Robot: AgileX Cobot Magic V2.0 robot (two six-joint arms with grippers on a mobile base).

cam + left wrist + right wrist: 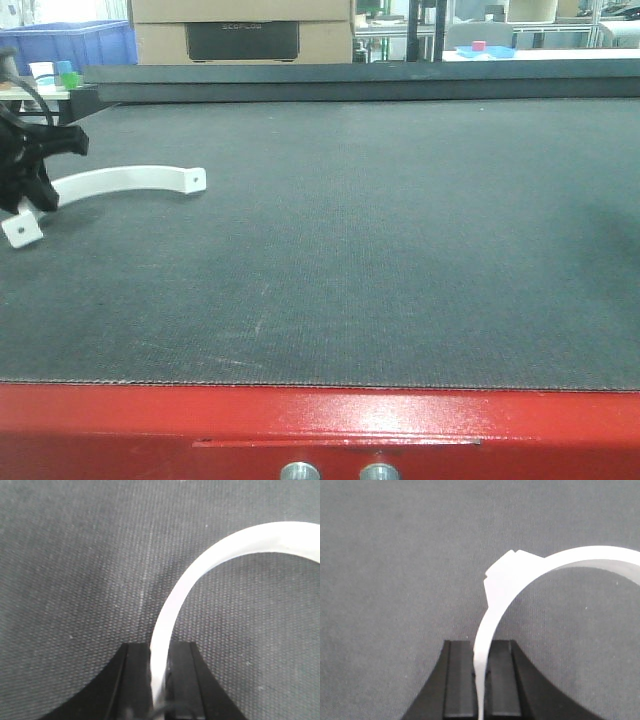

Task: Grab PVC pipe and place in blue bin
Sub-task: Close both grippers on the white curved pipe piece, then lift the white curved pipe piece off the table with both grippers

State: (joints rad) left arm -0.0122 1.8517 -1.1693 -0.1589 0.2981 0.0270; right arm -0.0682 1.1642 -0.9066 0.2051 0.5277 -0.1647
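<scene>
A dark grey woven mat is covering the worktop (pixel 380 250), which is ending at 6 o'clock in a glossy red edge (pixel 320 420) with two metal knobs (pixel 300 471). Beyond the far rim, cardboard boxes (pixel 240 30) are standing at 12 o'clock, a blue bin (pixel 70 45) is sitting at 11 o'clock, and a small blue tray (pixel 487 52) is lying at 1 o'clock on a pale table.

The left hand (pixel 38 185) is reaching in at 9 o'clock, low over the mat. Its fingers (pixel 136 675) are clamping a white curved pipe (pixel 130 180) close to one end. A holed tab is sticking out toward 7 o'clock, and the rest is arching toward 3 o'clock to a second holed tab. Whether the pipe is touching the mat, I cannot tell. It is well apart from the bin.

The right hand (pixel 480 650) is showing only in its wrist view. It is gripping a second pipe (pixel 520 575) edge-on. This one is rising toward 12 o'clock past a flat tab, then curving off toward 3 o'clock above plain grey mat.
</scene>
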